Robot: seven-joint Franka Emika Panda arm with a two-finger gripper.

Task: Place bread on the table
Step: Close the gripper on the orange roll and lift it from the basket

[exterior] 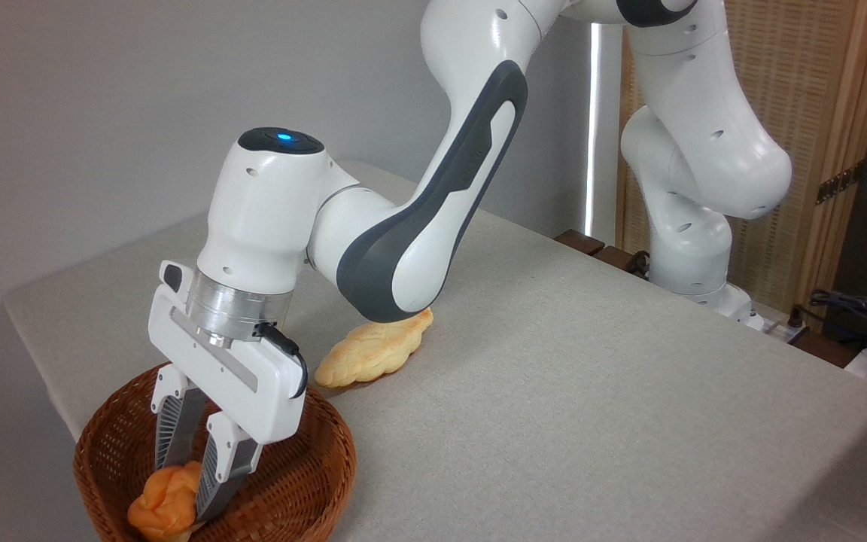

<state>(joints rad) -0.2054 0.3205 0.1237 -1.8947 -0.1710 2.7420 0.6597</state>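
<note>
Gripper [187, 493] reaches down into wicker basket [305, 474] at the table [591, 391] corner, fingers closed around orange knotted bread [162, 500]. Paler braided loaf [373, 350] lies on the cloth just behind basket.

On my feed the arm [433, 203] is glossy white with dark grey inlay panels and small round screw recesses. A blue light glows on the black cap above the silver wrist ring. Below that ring, my white end effector [191, 470] carries a black cable and ribbed grey fingers [217, 470].
</note>
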